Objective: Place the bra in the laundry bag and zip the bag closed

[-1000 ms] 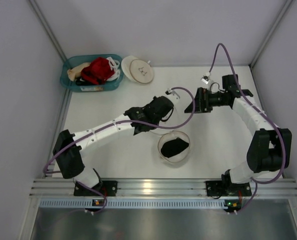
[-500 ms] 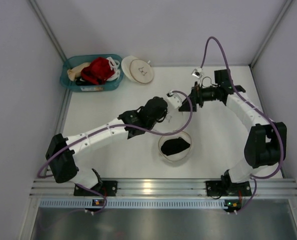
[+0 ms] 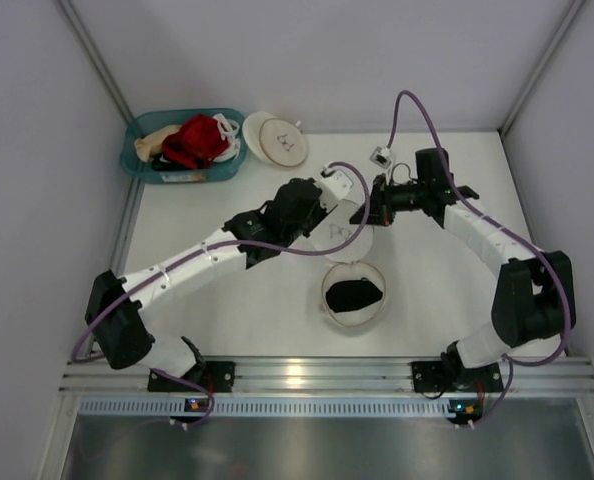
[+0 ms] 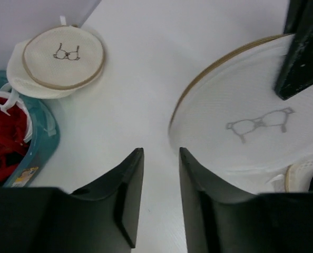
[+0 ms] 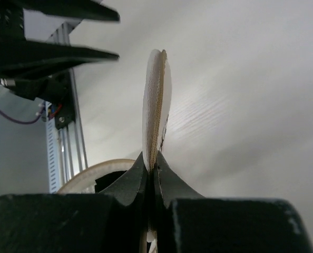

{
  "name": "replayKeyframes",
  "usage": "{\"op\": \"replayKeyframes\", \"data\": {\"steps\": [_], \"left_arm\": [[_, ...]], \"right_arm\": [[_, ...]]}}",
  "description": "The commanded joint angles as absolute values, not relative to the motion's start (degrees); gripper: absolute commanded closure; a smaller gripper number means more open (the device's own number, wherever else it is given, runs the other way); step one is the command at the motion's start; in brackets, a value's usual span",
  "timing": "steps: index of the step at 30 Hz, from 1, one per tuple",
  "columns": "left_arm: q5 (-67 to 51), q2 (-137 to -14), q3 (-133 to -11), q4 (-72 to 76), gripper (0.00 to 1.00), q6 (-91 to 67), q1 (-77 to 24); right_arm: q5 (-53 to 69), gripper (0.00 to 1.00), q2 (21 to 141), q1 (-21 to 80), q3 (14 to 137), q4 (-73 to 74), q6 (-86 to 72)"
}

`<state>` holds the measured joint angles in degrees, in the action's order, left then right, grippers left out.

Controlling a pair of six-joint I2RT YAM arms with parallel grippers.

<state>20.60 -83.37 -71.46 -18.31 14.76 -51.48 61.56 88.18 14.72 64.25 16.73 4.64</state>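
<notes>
- While the closing of the bag is in hand, black fabric bra (image 3: 355, 294) lies bunched inside the open base of round cream-white mesh laundry bag (image 3: 377, 312), at the 6 o'clock side of the white table (image 3: 227, 300).
- Item: pale mesh lid (image 4: 235, 137) with a small bra outline, raised on edge at 12 o'clock of the base, not yet folded over.
- Item: right gripper (image 5: 154, 168), at 1 o'clock of the bag, jaws pinched tight on the lid's rim.
- Item: left gripper (image 4: 161, 153), at 11 o'clock, fingers parted, empty, just beside the lid.
- Step, as judged: bra placed; zip untouched. Next move calls for laying the lid flat, rims matched, then finding the zip pull, not visible here.
- Change within the last second: right gripper, then agape toward 2 o'clock, has come in and clamped; left gripper, then shut, has parted.
- Outlying: teal plastic basket (image 3: 137, 165) with red garment (image 3: 195, 140), and second round mesh bag (image 3: 277, 140), at 10 to 11 o'clock.
</notes>
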Motion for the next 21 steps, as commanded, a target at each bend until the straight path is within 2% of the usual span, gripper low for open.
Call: {"op": "replayKeyframes", "data": {"steps": [1,2,3,10,13,21], "left_arm": [[18.81,-80.07,-77.51,-19.94,0.57,8.19,-46.68],[18.20,-80.07,-78.48,-21.00,0.49,5.91,-45.54],[17.06,-80.24,-80.05,-22.92,0.46,4.76,-42.92],[14.60,-81.83,-83.32,-29.53,0.40,-1.65,-33.49],[13.28,-81.91,-82.97,-31.28,0.38,-3.51,-31.47],[7.48,-81.65,-80.25,-31.47,0.37,-7.20,-29.62]], "right_arm": [[54.60,1.00,81.32,12.14,62.76,5.49,0.81],[52.06,1.00,80.34,11.69,61.36,3.97,0.36],[48.46,1.00,78.33,11.25,60.74,2.04,0.35],[32.79,1.00,69.46,9.05,55.73,-5.27,3.05],[33.13,1.00,64.80,9.23,52.65,-5.02,7.88],[40.51,1.00,56.70,10.11,45.97,11.74,27.23]]}}
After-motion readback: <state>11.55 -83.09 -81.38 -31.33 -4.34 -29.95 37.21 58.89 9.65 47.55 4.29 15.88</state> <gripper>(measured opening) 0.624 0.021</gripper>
